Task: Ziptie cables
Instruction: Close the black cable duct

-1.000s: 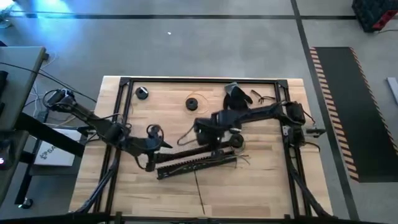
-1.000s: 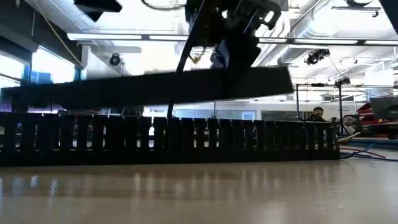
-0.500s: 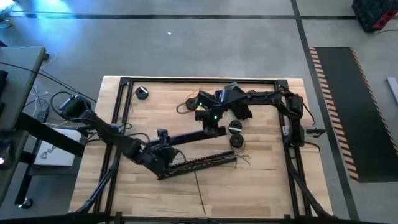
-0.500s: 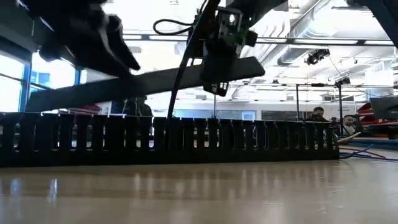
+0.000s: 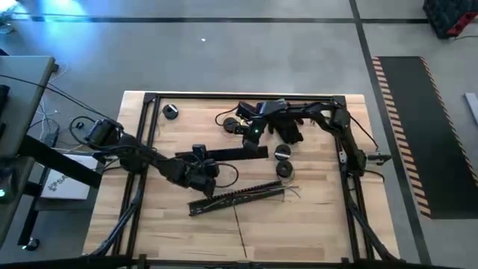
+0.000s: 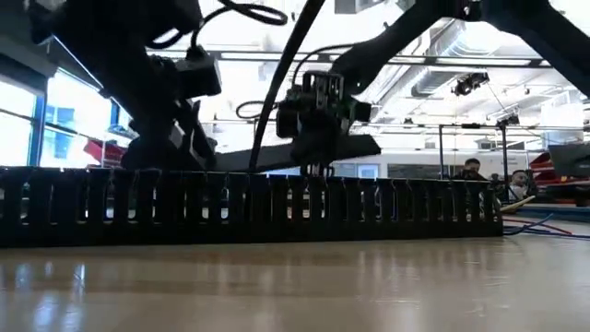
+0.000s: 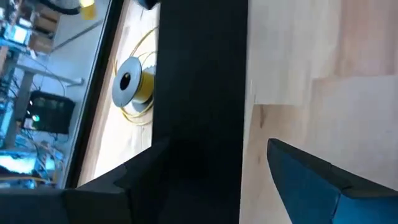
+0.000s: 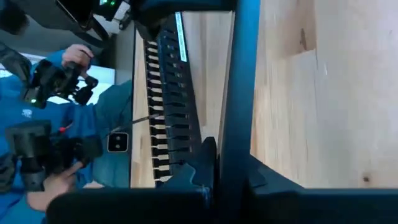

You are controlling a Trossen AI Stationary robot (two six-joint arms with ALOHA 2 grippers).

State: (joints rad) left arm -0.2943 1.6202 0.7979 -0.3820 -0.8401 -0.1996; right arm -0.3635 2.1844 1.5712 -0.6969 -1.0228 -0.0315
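Only the right end effector grips the flat black strip (image 5: 228,154), at one end; the left end effector (image 5: 200,158) is open at the other. Pulling could twist it free. The cables (image 5: 287,191) lie beyond, beside the slotted duct (image 5: 235,199) on the counter (image 5: 314,224).

A long black slotted duct (image 6: 249,207) stands on edge across the wooden worktop (image 6: 295,286), spanning most of its width. Behind and above it, one of two dark arms holds a flat black strip (image 6: 277,159) raised off the worktop, the left pincer (image 6: 171,138) open at its left end and the right pincer (image 6: 318,115) closed near its right end. Far off at the right, people (image 6: 472,170) show in the room beyond.
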